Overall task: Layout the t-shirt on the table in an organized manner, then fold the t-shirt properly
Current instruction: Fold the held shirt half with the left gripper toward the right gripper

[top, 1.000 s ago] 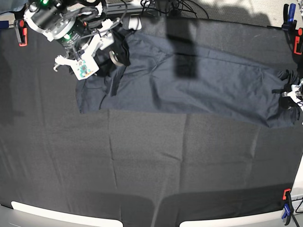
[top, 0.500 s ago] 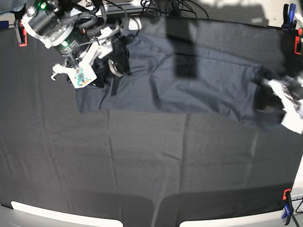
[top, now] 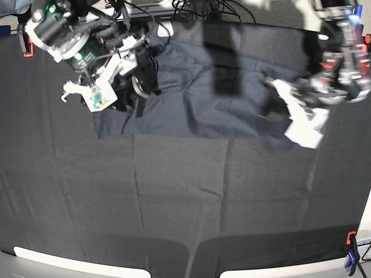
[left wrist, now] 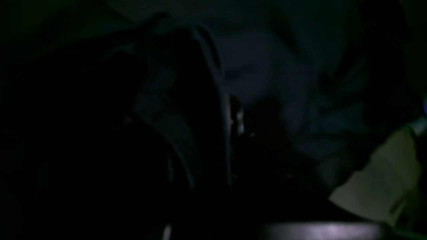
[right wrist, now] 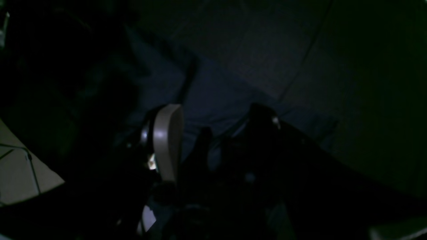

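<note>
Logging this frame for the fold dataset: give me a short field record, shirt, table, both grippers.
t-shirt: spread along the table's far side, creased, one end being folded over the rest
table: black cloth, near half bare
left gripper: shut on the t-shirt's edge, motion-blurred in the base view
right gripper: jaws open over the t-shirt's other end; contact unclear
wrist views: too dark for detail
</note>
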